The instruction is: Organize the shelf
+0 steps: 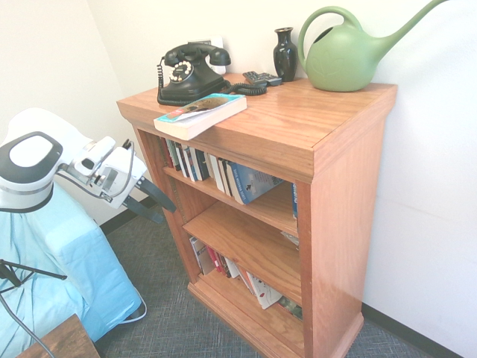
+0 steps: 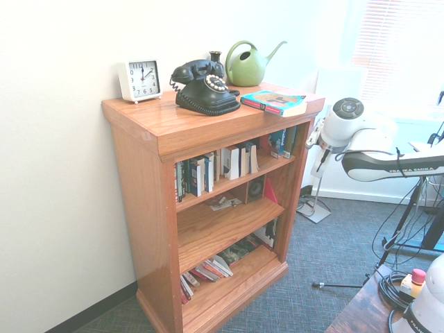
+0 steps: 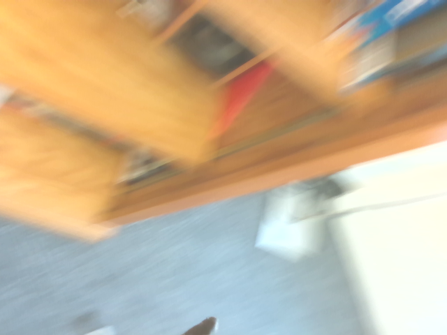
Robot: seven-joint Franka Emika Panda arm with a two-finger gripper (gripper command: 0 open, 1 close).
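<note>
Gripper (image 1: 166,215) jaws are wide open and empty, with the wooden bookcase (image 1: 346,201) at three o'clock in the first outside view, so probably rise clear, then ease toward one o'clock and softly pinch the paperback (image 1: 212,119) poking over its edge.

the side wall (image 2: 52,173) and the wall behind (image 1: 253,19) are off-white and plain. dark baseboard trim (image 2: 94,309) runs along the wall base. dark blue-gray carpet (image 1: 168,291) covers the floor. horizontal blinds (image 2: 399,52) span the window; bright light enters there and washes out the adjacent wall. a brown wooden tabletop (image 2: 364,306) occupies the near corner.
</note>
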